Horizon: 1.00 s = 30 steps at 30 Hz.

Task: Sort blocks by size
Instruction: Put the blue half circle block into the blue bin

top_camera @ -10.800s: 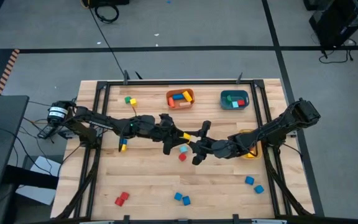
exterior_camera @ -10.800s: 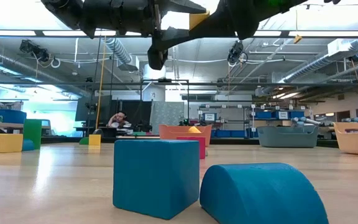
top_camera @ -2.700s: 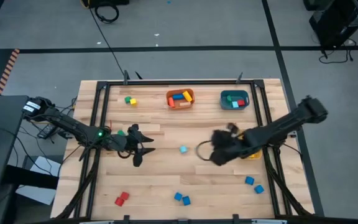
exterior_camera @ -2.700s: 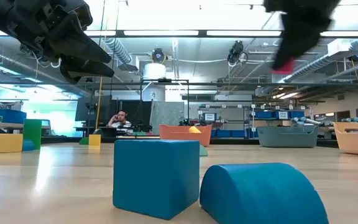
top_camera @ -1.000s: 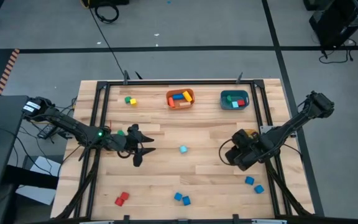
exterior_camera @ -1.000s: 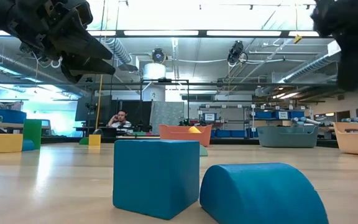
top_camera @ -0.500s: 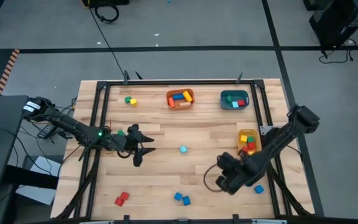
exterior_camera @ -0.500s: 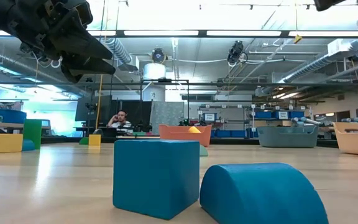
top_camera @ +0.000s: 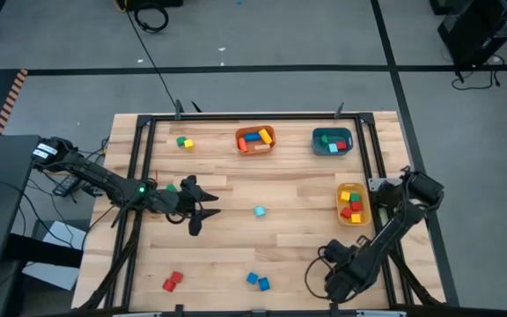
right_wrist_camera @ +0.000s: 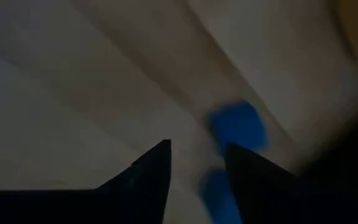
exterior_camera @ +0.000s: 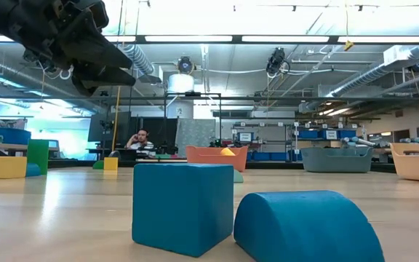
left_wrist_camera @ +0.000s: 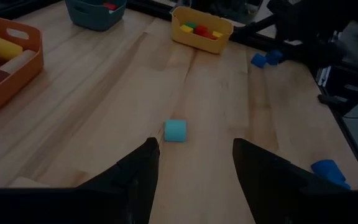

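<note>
Premises: an industrial robotics lab or workshop floor. Low view shows an open ceiling with exposed silver ventilation ducts [exterior_camera: 140, 62], long fluorescent light strips [exterior_camera: 195, 38], and metal shelving racks holding blue storage crates [exterior_camera: 313, 134]. A seated person [exterior_camera: 140, 138] is at a desk in the background. High view shows grey floor marked with dark tape lines [top_camera: 385, 40] and loose black cables [top_camera: 148, 13]

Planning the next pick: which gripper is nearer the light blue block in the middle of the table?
Left. The left gripper hovers several block widths to the left of the light blue block, open and pointing at it. The right gripper is farther off, down by the table's near edge.
</note>
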### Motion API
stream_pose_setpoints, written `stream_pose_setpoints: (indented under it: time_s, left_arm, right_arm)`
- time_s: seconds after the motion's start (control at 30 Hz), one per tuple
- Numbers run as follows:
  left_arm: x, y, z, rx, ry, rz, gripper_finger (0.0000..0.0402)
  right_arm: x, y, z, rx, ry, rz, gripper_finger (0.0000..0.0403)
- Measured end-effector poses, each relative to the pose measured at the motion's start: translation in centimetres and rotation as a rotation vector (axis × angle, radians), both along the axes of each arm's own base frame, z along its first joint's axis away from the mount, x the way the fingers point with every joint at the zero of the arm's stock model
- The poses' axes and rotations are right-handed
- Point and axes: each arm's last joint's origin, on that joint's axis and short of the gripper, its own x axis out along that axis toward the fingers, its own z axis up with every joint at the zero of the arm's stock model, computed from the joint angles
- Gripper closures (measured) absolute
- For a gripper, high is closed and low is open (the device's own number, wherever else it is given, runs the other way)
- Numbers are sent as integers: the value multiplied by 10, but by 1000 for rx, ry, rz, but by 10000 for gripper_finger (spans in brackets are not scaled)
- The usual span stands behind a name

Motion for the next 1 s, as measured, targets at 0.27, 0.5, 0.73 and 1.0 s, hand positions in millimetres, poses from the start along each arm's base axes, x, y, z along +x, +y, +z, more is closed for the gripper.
stream_pose_setpoints:
  time_s: [0.27,0.5,0.73,1.0]
  left_arm:
    - [1,0,4,-16,-41,2,188]
    - [2,-1,4,-22,-43,4,188]
    - [2,-1,4,-33,-45,7,188]
    - [1,-1,4,-40,-42,9,188]
  right_arm:
    - [-14,-4,1,-53,147,73,165]
    - [-10,-3,-4,5,106,160,148]
    - [-17,-13,-16,21,96,169,153]
    - [-23,-19,-30,111,42,168,155]
